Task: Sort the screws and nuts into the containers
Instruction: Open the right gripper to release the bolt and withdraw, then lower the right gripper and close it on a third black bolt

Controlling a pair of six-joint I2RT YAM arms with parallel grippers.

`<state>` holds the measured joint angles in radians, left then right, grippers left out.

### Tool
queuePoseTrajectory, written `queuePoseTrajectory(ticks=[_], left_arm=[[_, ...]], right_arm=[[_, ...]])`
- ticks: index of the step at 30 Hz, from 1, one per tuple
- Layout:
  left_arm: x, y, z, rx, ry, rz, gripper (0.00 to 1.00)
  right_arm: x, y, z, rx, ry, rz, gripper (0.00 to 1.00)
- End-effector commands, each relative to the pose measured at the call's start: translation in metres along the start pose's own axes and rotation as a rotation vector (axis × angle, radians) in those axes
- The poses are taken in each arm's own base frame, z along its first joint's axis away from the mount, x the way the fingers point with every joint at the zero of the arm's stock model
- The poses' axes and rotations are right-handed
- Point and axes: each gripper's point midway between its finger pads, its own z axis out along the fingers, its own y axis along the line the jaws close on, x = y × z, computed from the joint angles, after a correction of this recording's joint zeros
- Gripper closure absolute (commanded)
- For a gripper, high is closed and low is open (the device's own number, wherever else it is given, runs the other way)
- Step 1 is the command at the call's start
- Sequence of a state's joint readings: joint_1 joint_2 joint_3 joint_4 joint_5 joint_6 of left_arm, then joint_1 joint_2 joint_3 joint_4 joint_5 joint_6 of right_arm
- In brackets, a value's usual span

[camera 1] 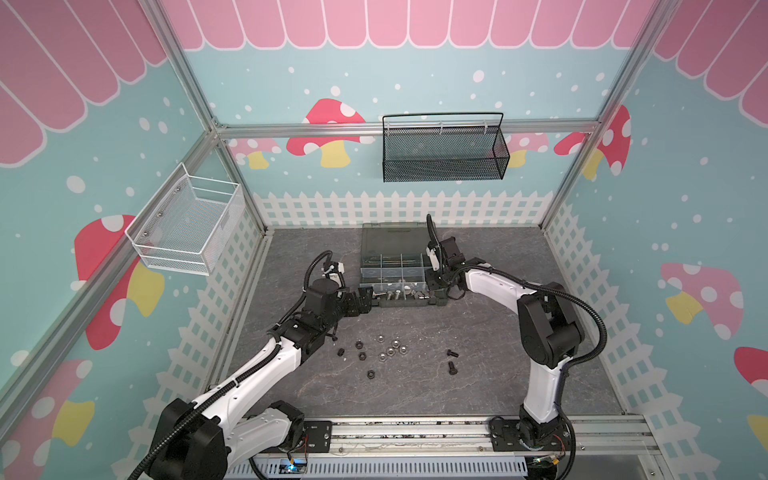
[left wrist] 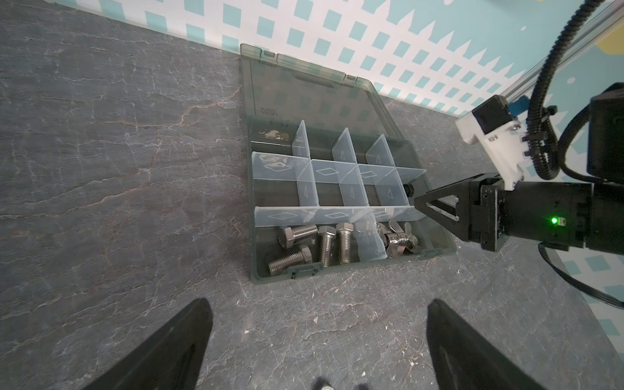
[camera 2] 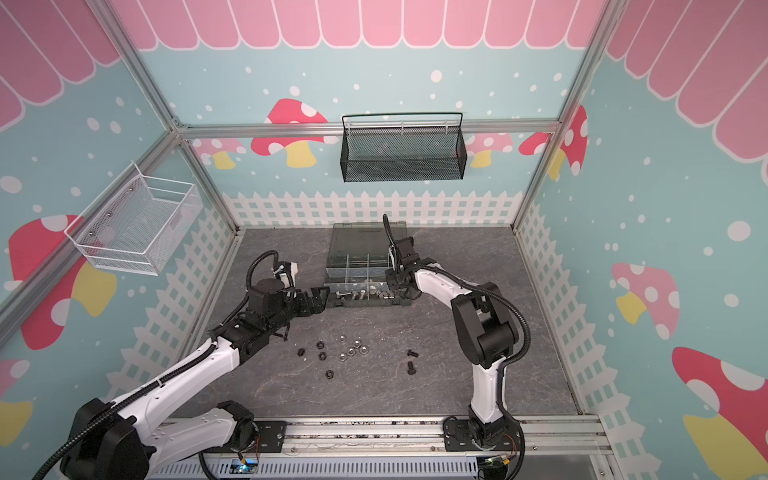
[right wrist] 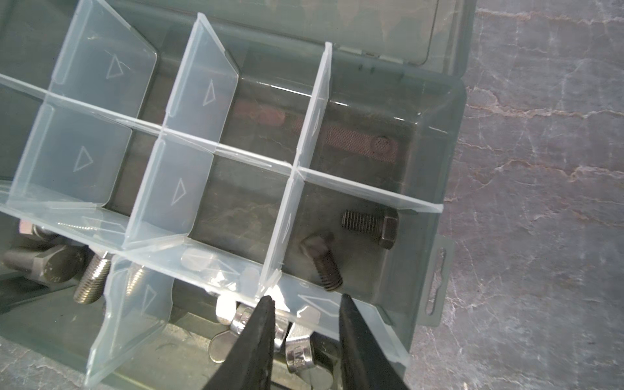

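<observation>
Right wrist view: right gripper [right wrist: 305, 299], the nearest item, is poised over the organiser case [right wrist: 449, 162] at the end compartment of its front row, jaws parted with nothing between them. Two black screws [right wrist: 371, 226] lie on the middle-row end compartment's floor, clear of the fingers. Wing nuts [right wrist: 299, 354] sit in the adjoining front-row cell, under the fingers and past a clear divider [right wrist: 209, 91]. Left wrist view: left gripper [left wrist: 319, 300], fingers spread wide and empty, hovers above bare table [left wrist: 118, 169] just in front of the case. Four silver screws [left wrist: 314, 243] occupy a front-row cell, and the lid [left wrist: 304, 98] lies folded back behind the case. Both top views: unsorted stock lies on the table well in front of the case. It comprises silver nuts [camera 1: 390, 352] in a cluster, black nuts [camera 1: 362, 355] beside them on the left arm's side, and two loose black screws [camera 1: 451, 367] apart on the right arm's side. Handling, as judged: all pieces are steel, rigid, dense for their size and smooth. The nuts lie flat and low and are liable to skate, so they are best pinched across opposite flats. The screws are liable to roll and are best taken across the shank near the head.
</observation>
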<state>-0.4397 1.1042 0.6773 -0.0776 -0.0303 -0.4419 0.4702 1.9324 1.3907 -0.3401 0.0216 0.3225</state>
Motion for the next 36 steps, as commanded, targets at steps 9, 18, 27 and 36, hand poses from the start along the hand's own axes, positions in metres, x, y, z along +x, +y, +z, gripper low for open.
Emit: queuePoseTrajectory(ticks=[9,18,27,36], left_arm=[[0.000,0.007,-0.006,-0.020,-0.014,-0.014,0.00],[-0.002,0.007,-0.003,-0.019,-0.015,-0.013,0.00],[0.000,0.002,0.005,0.008,-0.006,-0.035,0.00],[-0.001,-0.001,0.008,0.017,-0.003,-0.045,0.00]], right_arm=[[-0.004,-0.004,-0.053,0.002,-0.078,0.018,0.63],[0.074,-0.019,-0.086,0.032,0.026,0.058,0.60],[0.146,-0.017,-0.106,0.032,0.166,0.096,0.60],[0.201,0.001,-0.105,0.014,0.308,0.079,0.61]])
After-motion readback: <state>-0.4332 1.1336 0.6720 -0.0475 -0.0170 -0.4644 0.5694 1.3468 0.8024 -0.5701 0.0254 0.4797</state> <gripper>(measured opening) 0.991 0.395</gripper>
